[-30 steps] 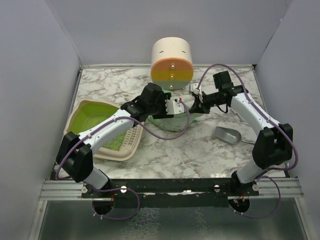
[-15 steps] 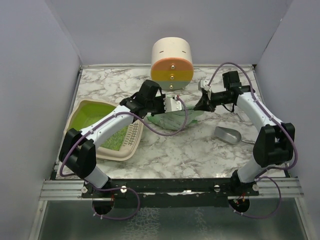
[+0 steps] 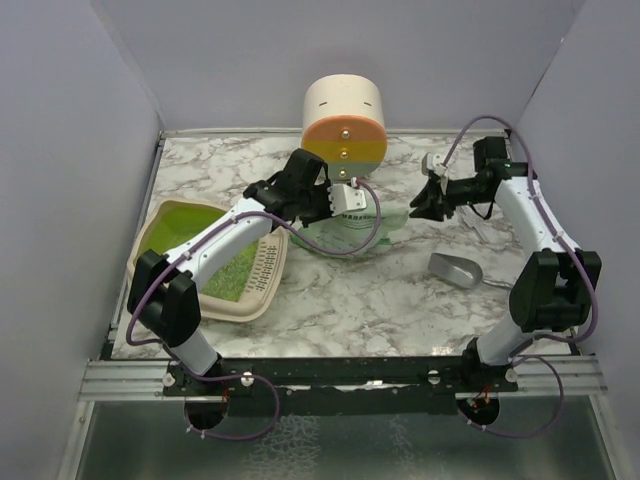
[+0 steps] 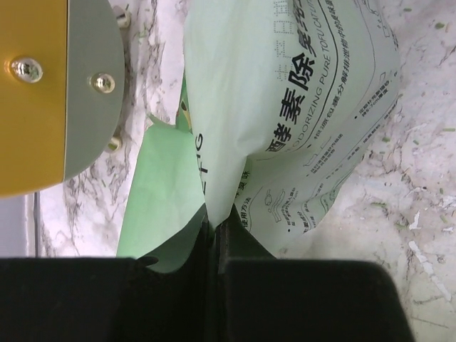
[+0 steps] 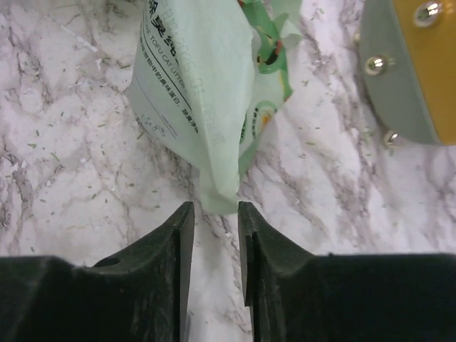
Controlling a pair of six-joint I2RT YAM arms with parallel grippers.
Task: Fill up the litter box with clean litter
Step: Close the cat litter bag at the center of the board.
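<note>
The litter box, a cream tray with a lime-green inside and a slotted panel, sits at the left of the table under my left forearm. The mint-green printed bag lies mid-table in front of the cylinder. The clean litter itself is hidden inside it. My left gripper is shut on a fold of the bag, its tips pinching the thin plastic. My right gripper stands open to the right of the bag. The bag's loose corner reaches the mouth of its tips, unpinched.
A cream cylinder with an orange, yellow and teal face stands at the back centre, just behind the bag. A small grey metal scoop lies on the marble at the right. Grey walls enclose the table on three sides.
My left gripper closed on the bag and stayed almost in place. My right gripper let go of the bag, opened and pulled away to the right.
</note>
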